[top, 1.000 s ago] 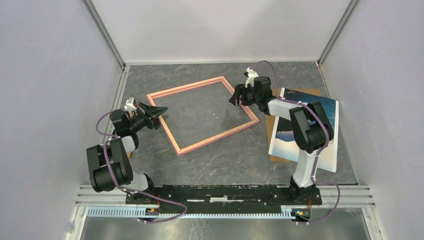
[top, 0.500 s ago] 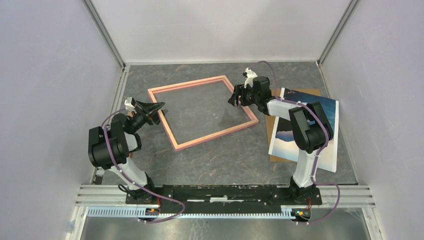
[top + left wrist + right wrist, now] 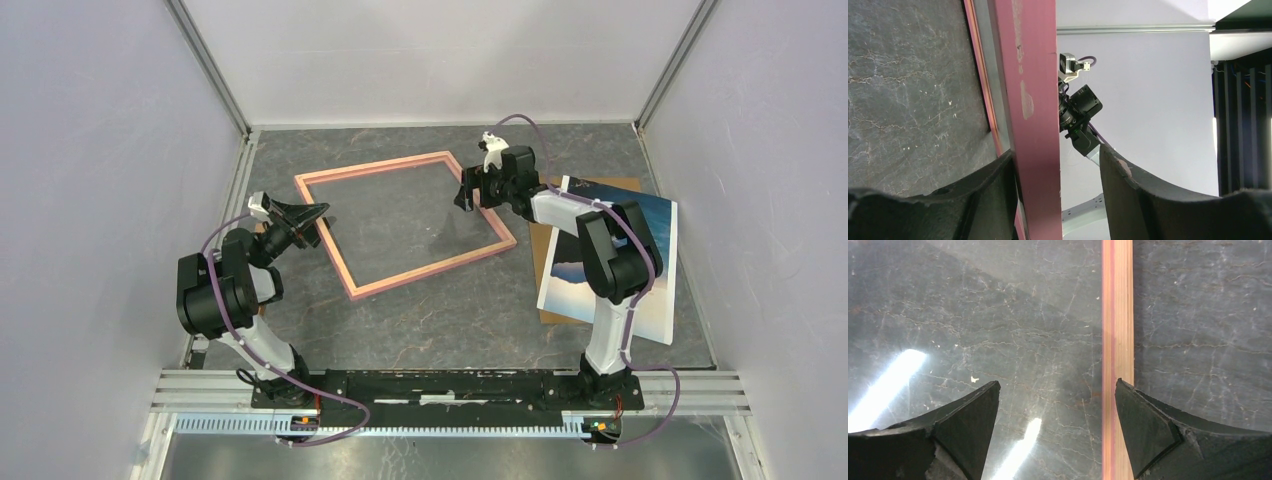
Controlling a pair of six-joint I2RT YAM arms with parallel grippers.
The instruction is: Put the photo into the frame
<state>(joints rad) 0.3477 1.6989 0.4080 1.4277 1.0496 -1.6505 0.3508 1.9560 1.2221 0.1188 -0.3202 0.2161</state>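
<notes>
Askew, with its left side raised off the dark surface, the frame has both arms at it. The left gripper stands open astride its left rail, one finger touching. The right gripper hangs wide open over its right rail. At the right, the photo rests on a brown board.

Pale lilac walls enclose a dark grey marbled table on three sides; metal rails line its near edge.

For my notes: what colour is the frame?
Salmon-pink to orange; the frame shows best in the top view.
</notes>
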